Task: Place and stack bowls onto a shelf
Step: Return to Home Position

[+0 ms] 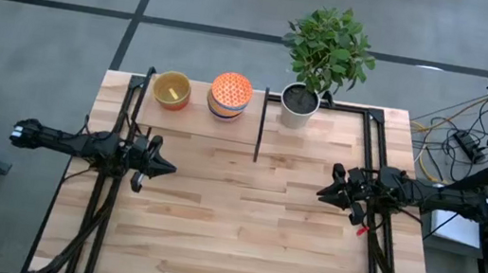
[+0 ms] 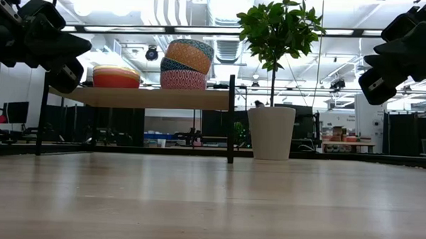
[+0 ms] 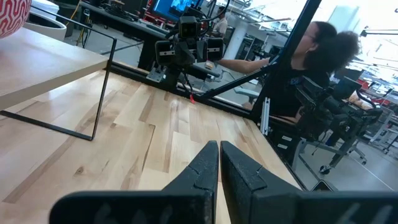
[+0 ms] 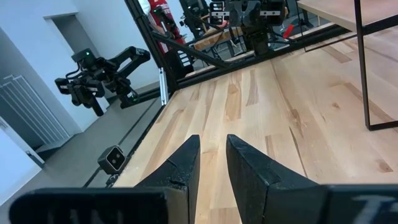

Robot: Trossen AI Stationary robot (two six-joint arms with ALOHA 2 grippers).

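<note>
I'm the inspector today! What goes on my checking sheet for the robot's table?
Surface: light wooden table; only the shelf and a pot stand on it.
Job's things: two bowl stacks on the shelf, a yellow-topped stack and an orange-patterned stack with tilted top bowls.
Clutter: white plant pot beside the shelf.
Grippers: left gripper shut, right gripper slightly open, both empty.
Cables: loose cables on the floor right of the table.
Surroundings: a person sits beyond the table.

No text, label, brand, number or sign can be read in any of the views.
</note>
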